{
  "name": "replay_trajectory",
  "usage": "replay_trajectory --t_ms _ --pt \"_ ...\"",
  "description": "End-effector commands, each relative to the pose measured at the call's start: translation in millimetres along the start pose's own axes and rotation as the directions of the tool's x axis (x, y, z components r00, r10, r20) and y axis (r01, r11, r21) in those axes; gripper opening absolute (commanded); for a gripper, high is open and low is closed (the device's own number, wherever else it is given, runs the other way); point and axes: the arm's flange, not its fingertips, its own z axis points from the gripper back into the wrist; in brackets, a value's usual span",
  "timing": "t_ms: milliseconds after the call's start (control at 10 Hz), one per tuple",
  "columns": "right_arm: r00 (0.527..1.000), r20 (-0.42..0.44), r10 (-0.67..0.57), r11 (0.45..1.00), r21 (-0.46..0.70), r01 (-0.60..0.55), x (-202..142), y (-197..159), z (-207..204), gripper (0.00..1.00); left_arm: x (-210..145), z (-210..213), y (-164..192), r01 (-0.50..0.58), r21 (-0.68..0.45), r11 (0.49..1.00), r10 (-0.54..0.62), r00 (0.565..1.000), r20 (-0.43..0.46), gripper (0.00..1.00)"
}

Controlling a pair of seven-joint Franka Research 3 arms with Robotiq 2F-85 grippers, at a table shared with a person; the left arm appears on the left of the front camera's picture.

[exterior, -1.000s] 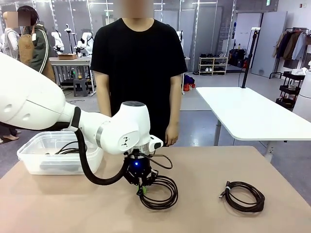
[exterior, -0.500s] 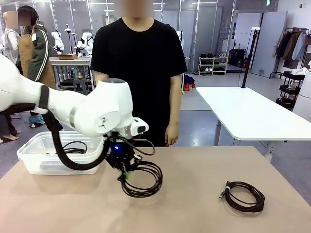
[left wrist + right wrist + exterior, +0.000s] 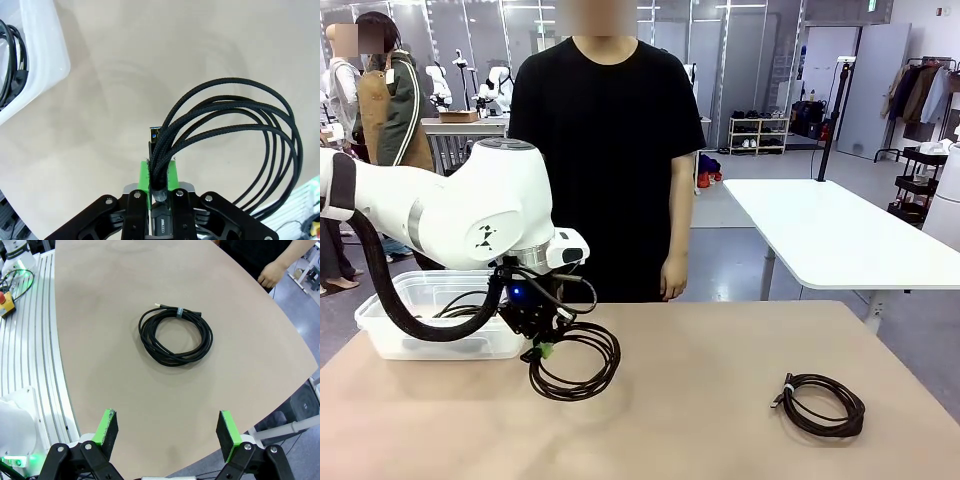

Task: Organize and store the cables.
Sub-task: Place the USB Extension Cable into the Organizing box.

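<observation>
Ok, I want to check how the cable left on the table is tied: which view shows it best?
The right wrist view: it looks down on the whole coil, band and plugs plain. The front view shows the coil flattened, at the table's right. The left wrist view faces the other cable, held by the left gripper.

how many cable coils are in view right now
3, maybe more. The held coil hangs from the left gripper, beside the bin. The right coil lies on the table. The binned cable sits in the bin; more may be hidden there.
</observation>
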Motion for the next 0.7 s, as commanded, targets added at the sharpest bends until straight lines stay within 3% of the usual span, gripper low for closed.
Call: replay_trajectory --t_ms 0,300,400,600 --pt "1.0 0.014 -0.01 1.0 -0.009 0.01 0.3 -1.3 -0.4 1.0 7.6 -0.8 -3.9 -0.008 -0.008 1.0 0.008 1.0 0.001 0.0" --pt "1.0 0.014 -0.01 1.0 -0.009 0.01 0.3 -1.3 -0.4 1.0 7.6 -0.8 -3.9 -0.008 -0.008 1.0 0.008 1.0 0.001 0.0" --pt "1.0 0.014 -0.01 1.0 -0.009 0.01 0.3 -1.3 -0.4 1.0 2.4 -3.4 -3.6 0.005 -0.002 1.0 -0.005 1.0 -0.005 0.15" --pt "1.0 0.014 -0.01 1.0 -0.009 0.01 0.3 -1.3 -0.4 1.0 24.3 38.9 65.2 0.03 -0.028 0.999 -0.031 0.998 -0.05 0.15"
